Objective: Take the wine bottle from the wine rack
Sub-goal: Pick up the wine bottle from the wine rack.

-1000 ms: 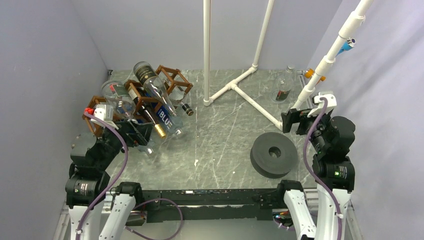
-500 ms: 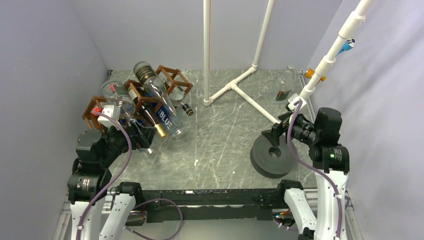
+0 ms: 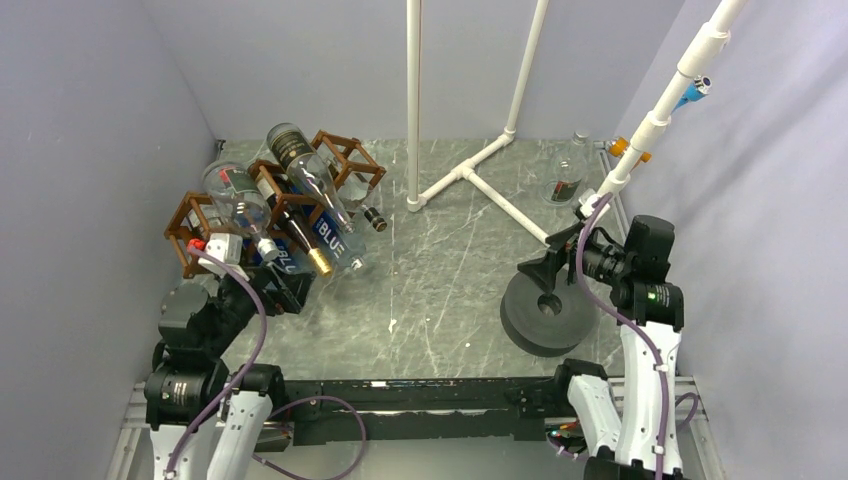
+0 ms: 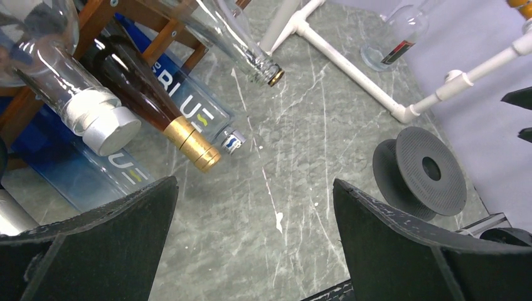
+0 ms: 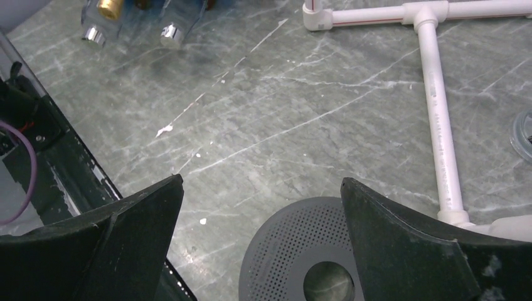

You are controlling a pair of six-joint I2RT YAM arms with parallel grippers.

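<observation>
Backed left gripper [image 4: 254, 200] off toward its base since a second ago; swung right gripper [image 5: 262, 194] down and inward over grey disc [image 5: 313, 266]. Spread wide on both sides, gripping nothing.

Just ahead of left gripper, on its left: clear bottle with silver cap [image 4: 94, 116]. Next to that, dark wine bottle [image 4: 141, 94] with gold foil top, neck pointing toward the fingers, untouched, lodged in wine rack [image 3: 340, 138] farther ahead on the left. Beside and below it, clear bottle lettered BLUE [image 4: 201, 116], lying low. Higher up and farther ahead, one more clear bottle [image 4: 232, 37] sticking out of the rack.

Directly under right gripper, the disc with its centre hole. Beyond that, marble table [image 5: 282, 94]. Farther ahead on the right, white pipe frame [image 5: 433, 94] lying on the table.
</observation>
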